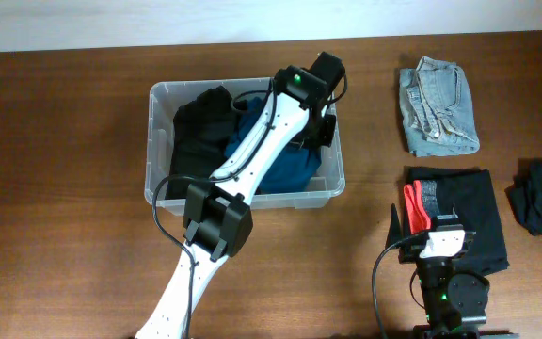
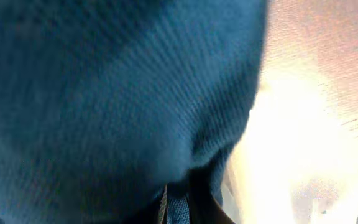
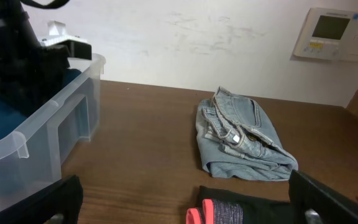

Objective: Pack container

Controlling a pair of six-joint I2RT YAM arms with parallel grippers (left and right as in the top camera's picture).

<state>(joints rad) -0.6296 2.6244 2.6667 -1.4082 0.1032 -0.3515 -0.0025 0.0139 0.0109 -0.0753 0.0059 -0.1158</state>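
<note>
The left gripper is sunk in a teal-blue knitted garment. The knit fills its wrist view and only the fingertips show, so I cannot tell whether they are clamped on the cloth or free of it. That garment lies against the 3 o'clock wall of the clear rectangular plastic container, with a crumpled black garment at its 9 o'clock end. The container sits just left of centre on the brown wooden bench.

The right gripper is spread wide and holds nothing. It hangs at 5 o'clock over a folded black garment with a red piece, and folded pale-blue denim jeans lie at 2 o'clock.

The likely risk is that knit snagged on the fingers lifts with the arm and drags the garment back over the rim. A sideways pull could also shove the light container.
</note>
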